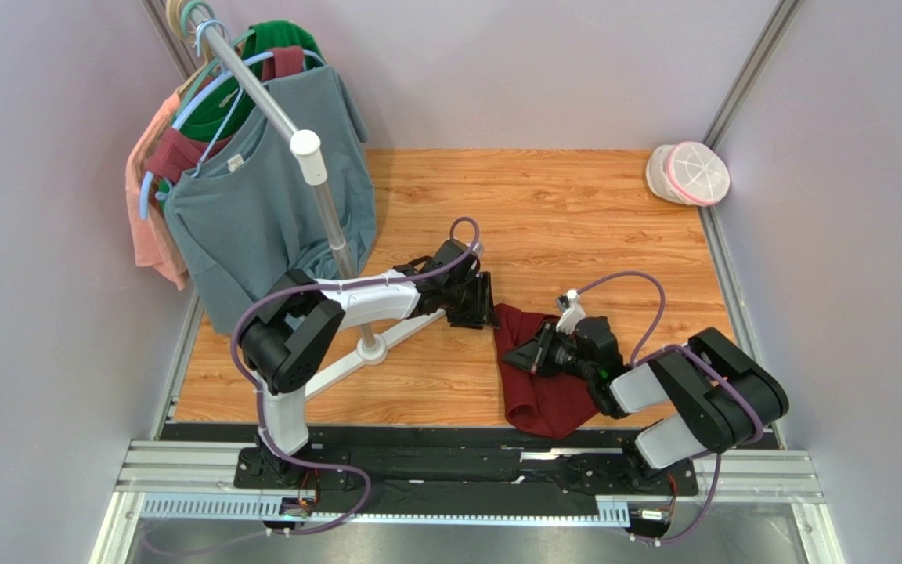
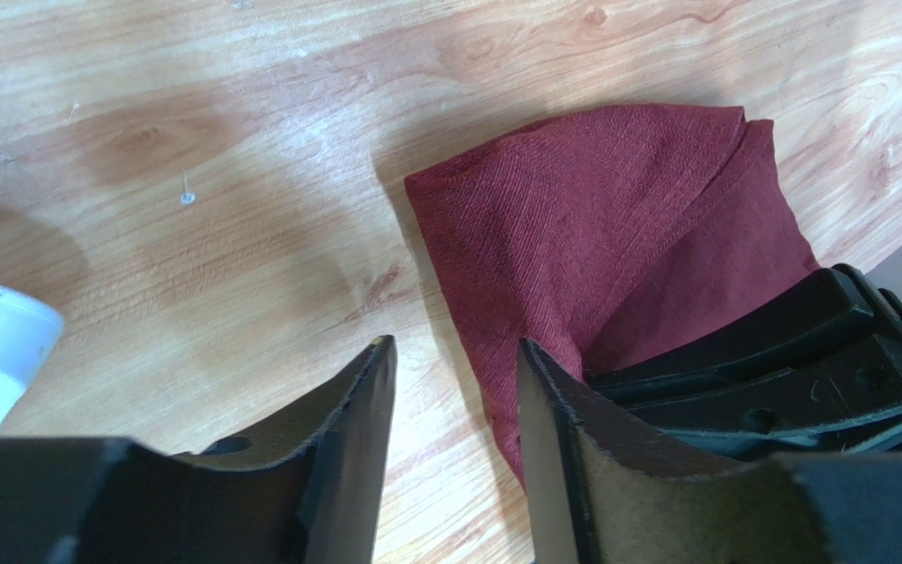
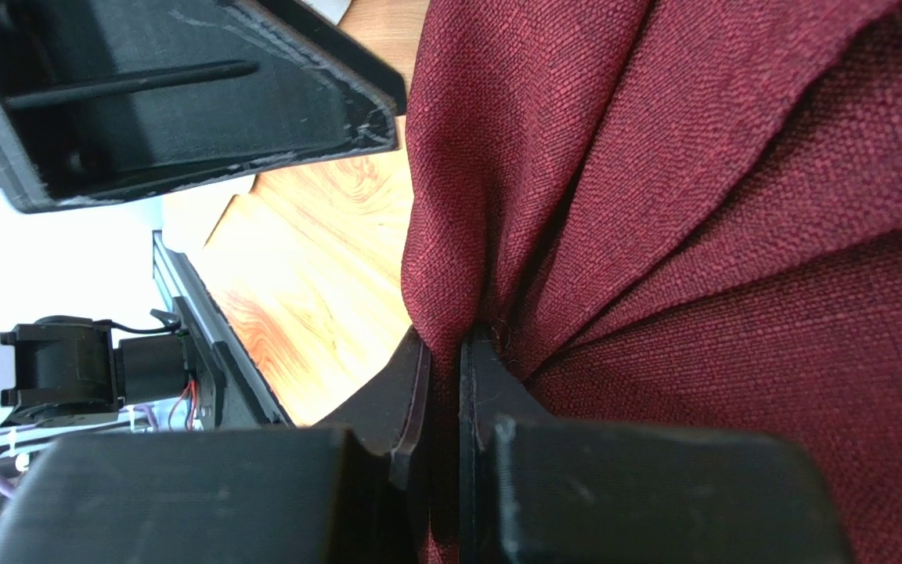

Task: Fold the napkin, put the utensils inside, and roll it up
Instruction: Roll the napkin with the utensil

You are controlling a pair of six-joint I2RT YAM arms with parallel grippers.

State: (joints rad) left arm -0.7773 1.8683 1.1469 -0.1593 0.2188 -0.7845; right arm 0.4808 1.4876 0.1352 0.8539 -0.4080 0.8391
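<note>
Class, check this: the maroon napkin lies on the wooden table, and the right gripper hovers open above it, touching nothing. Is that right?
No. The right gripper is shut on a fold of the napkin, as the right wrist view shows. The napkin does lie on the wooden table.

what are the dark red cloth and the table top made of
The dark red napkin looks like woven fabric, matte: coarse weave and soft folds show. The light brown table top looks like wood or wood-print laminate, slightly glossy: grain and knots show.
</note>
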